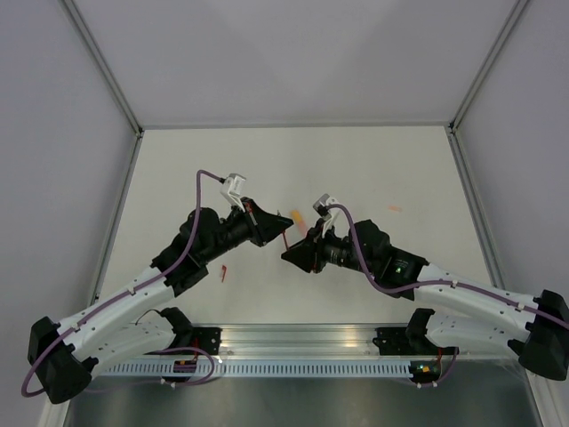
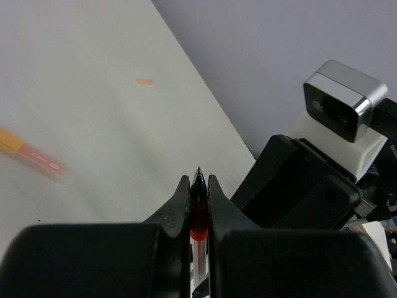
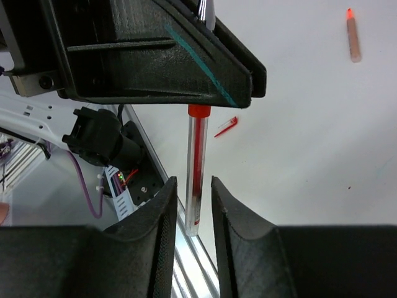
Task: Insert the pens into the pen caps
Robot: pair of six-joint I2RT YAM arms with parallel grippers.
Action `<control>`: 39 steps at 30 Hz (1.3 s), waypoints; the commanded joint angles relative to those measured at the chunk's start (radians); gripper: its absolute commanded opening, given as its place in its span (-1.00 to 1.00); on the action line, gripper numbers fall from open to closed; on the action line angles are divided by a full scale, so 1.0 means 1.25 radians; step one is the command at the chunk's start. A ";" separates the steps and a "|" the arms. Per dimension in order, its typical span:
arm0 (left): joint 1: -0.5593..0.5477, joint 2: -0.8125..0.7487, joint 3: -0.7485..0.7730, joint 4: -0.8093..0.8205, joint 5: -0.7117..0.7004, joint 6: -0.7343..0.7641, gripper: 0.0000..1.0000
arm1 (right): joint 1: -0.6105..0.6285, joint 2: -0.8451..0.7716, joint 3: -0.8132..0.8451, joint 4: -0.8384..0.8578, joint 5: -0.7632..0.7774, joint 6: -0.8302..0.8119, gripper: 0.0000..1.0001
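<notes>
My left gripper (image 1: 284,232) (image 2: 198,181) is shut on the red pen (image 2: 198,205), whose dark tip sticks out past the fingertips. The pen's clear barrel (image 3: 197,167) hangs below it. My right gripper (image 1: 287,257) (image 3: 190,186) is open, with its fingers on either side of the barrel's end and not touching it. The orange-peach pen (image 1: 300,218) (image 2: 34,158) lies on the table behind the grippers. A small red cap (image 1: 223,272) (image 3: 226,126) lies under my left arm. A tiny orange cap (image 1: 394,208) (image 2: 144,81) lies to the right.
A peach stick with a red end (image 3: 353,36) lies on the table at the top right of the right wrist view. The metal rail (image 1: 302,342) runs along the near edge. White walls enclose the table (image 1: 356,160) on three sides.
</notes>
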 commanded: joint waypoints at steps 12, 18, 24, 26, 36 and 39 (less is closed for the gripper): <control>0.003 -0.050 0.102 -0.160 -0.006 0.047 0.59 | 0.012 0.013 0.017 0.017 -0.039 -0.022 -0.99; 0.003 -0.113 0.136 -0.384 -0.292 0.091 0.65 | 0.001 -0.016 0.047 -0.098 0.124 -0.044 -1.00; 0.010 -0.047 0.198 -0.560 -0.527 0.156 0.57 | -0.043 -0.049 0.010 -0.087 0.134 -0.024 -1.00; 0.019 0.043 0.226 -0.636 -0.556 0.174 0.55 | -0.046 -0.052 0.008 -0.087 0.133 -0.026 -1.00; 0.206 0.427 0.386 -0.855 -0.321 0.302 0.14 | -0.053 -0.073 0.001 -0.100 0.155 -0.033 -1.00; 0.242 0.483 0.365 -0.879 -0.253 0.344 -0.01 | -0.053 -0.092 -0.002 -0.100 0.146 -0.029 -1.00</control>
